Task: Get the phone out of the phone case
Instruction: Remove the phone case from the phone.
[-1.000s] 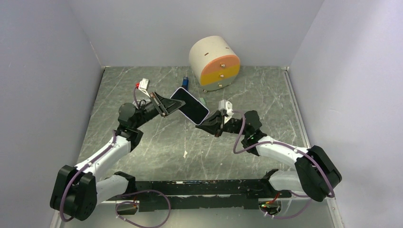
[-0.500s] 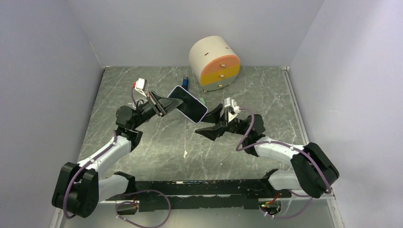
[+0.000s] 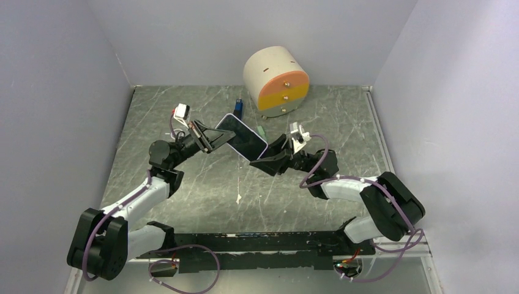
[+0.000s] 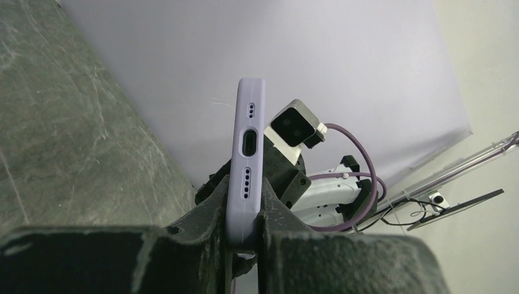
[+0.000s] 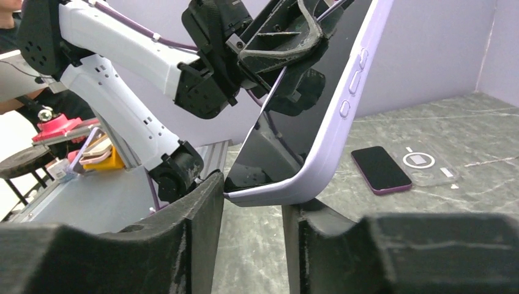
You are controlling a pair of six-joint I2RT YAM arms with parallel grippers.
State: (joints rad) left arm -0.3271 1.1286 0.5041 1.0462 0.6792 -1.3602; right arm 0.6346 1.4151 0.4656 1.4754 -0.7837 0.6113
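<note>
Grey marbled table (image 3: 343, 122) carries a cream drum (image 3: 276, 81) at 12 o'clock, well apart from the work. Lilac phone case (image 4: 246, 165), phone (image 5: 294, 116) inside, hangs mid-air at centre, clamped by the left end effector (image 4: 245, 208). Right end effector (image 5: 251, 202) straddles its 4 o'clock corner, jaws apart. Case likely rubbery; glass stiff, slick, fragile, so peel at that corner lip.

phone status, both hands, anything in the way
Left hand shut on phone, port end. Phone aloft, lilac case on. Right hand open, straddling the far corner. Nothing blocking.
</note>
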